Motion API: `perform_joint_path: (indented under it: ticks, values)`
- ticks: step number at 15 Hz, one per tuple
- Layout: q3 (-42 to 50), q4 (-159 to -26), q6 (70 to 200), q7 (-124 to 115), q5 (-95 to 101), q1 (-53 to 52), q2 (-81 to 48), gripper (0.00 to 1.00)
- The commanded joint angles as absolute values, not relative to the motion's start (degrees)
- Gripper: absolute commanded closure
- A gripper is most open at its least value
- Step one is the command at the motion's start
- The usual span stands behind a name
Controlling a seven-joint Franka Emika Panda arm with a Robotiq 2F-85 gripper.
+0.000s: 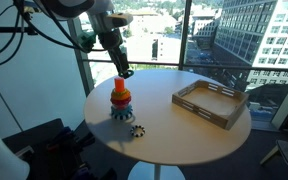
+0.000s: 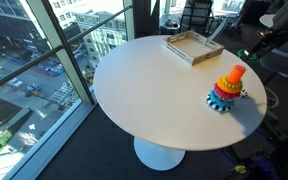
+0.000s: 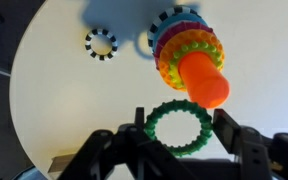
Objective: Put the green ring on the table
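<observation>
Wrist view, looking down: the gripper (image 3: 181, 128) is closed on the green ring (image 3: 152, 125), with one finger at the ring's 9 o'clock edge and the other at its 3 o'clock edge. The ring is held flat in the air above the white table (image 3: 54, 90), with its hole facing the camera. The stacking toy (image 3: 184, 50) stands at about 1 o'clock from the ring. The toy's orange cone tip (image 3: 206, 85) overlaps the ring's upper rim in this view, and whether they touch cannot be told. A small black-and-white toothed ring (image 3: 101, 43) lies on the table at 11 o'clock, well apart. Bare tabletop shows from 8 to 10 o'clock, so that side looks like the unobstructed place to set the ring down, with the toy the thing to avoid. In an exterior view, the gripper (image 1: 124, 70) hangs just above the toy (image 1: 120, 97), and a wooden tray (image 1: 211, 102) sits well away at 3 o'clock.
</observation>
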State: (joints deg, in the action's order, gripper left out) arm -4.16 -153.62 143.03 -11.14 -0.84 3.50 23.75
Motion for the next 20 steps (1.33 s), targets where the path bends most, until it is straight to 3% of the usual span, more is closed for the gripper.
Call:
perform_joint_path:
  ticks: [1,20]
  values:
    - [-3.84,-151.9,141.9,-14.29,1.87,6.15,20.71,0.56]
    - [2.51,-145.37,145.57,-18.87,7.94,7.6,-3.25,0.56]
